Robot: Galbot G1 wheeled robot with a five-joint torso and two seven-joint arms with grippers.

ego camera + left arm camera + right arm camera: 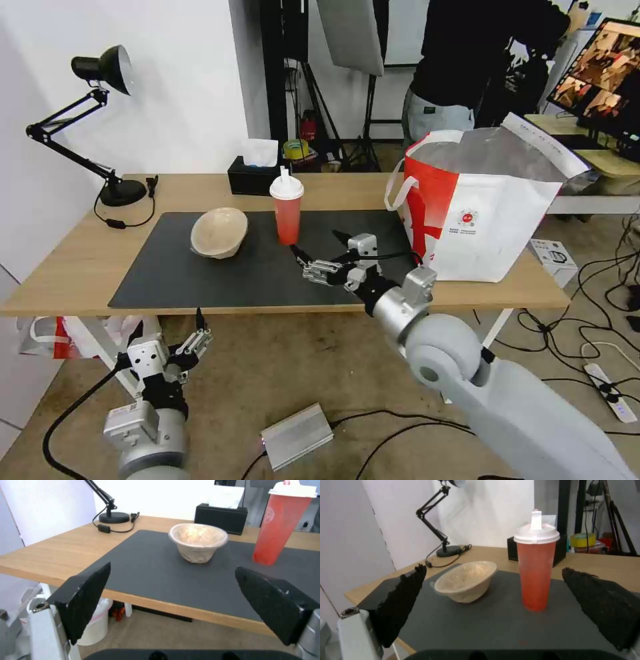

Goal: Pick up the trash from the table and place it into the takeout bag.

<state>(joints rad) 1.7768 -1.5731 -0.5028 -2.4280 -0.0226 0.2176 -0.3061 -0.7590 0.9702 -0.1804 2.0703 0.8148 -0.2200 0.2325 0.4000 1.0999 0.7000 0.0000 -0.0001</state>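
Two pieces of trash stand on the dark mat of the table point(80, 267): a beige pulp bowl point(219, 232), tipped to one side, and a tall red drink cup point(287, 212) with a white lid. The takeout bag point(480, 213) stands open at the table's right end. My right gripper point(315, 242) hovers open over the mat, just right of the cup and pointing at it. In the right wrist view the cup point(536, 575) and the bowl point(465, 582) lie ahead of the open right gripper point(494, 568). My left gripper point(168, 323) is open in front of the table's front edge, facing the bowl point(197, 542).
A black tissue box point(252, 177) sits behind the cup. A black desk lamp point(100, 120) with its cord occupies the back left corner. A person stands behind the bag. Cables, a power strip and a silver box point(297, 437) lie on the floor.
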